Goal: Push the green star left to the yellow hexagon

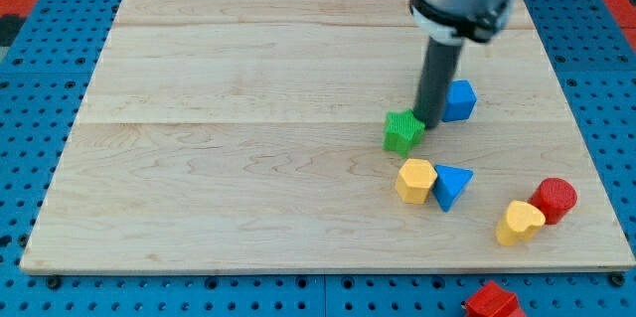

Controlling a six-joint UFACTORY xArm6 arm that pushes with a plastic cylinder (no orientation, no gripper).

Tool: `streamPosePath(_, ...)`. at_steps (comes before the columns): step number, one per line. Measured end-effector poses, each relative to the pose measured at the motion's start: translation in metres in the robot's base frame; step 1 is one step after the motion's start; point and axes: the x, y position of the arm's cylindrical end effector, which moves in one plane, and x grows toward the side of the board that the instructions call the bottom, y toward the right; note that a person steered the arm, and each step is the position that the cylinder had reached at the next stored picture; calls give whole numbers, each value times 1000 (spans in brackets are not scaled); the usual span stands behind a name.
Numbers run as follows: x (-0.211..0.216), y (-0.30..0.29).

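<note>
The green star [402, 131] is seen right of the worktop's centre, in the half nearer the right edge, roughly midway between top and bottom edges. My tip [430, 122] is planted at the star's upper-right side, touching it or just beside it; the exact contact cannot be told. No fingers exist on this rig: only a bare rod is fitted, nothing is held, nothing is clamped.

The yellow hexagon [415, 180] is found just below the star toward the bottom edge, slightly to the right, apart from it. A blue triangle [452, 186] is pressed against the hexagon's right side. A blue block [458, 100] sits just behind the rod, toward the right edge. Near the bottom-right corner, 1 yellow block [520, 222] and 1 red cylinder [554, 200] are touching. A red block [492, 301] lies off the wooden board [248, 108], past the bottom edge.

The star is judged small, light, rigid, and likely to slide easily on the smooth wood; its points are expected to make it spin if pushed off-centre. Nothing can be gripped, so contact is best taken at a notch on the upper side, in line with the centre, pushing down toward the hexagon's left flank. The hexagon is likely to be nudged if overshot.
</note>
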Motion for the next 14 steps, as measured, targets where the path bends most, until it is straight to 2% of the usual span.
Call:
streamPosePath(2,15,-1)
streamPosePath(3,-11,-22)
streamPosePath(5,-40,-23)
streamPosePath(6,-69,-23)
streamPosePath(7,-107,-20)
streamPosePath(8,-118,5)
streamPosePath(12,-32,82)
streamPosePath(14,-20,92)
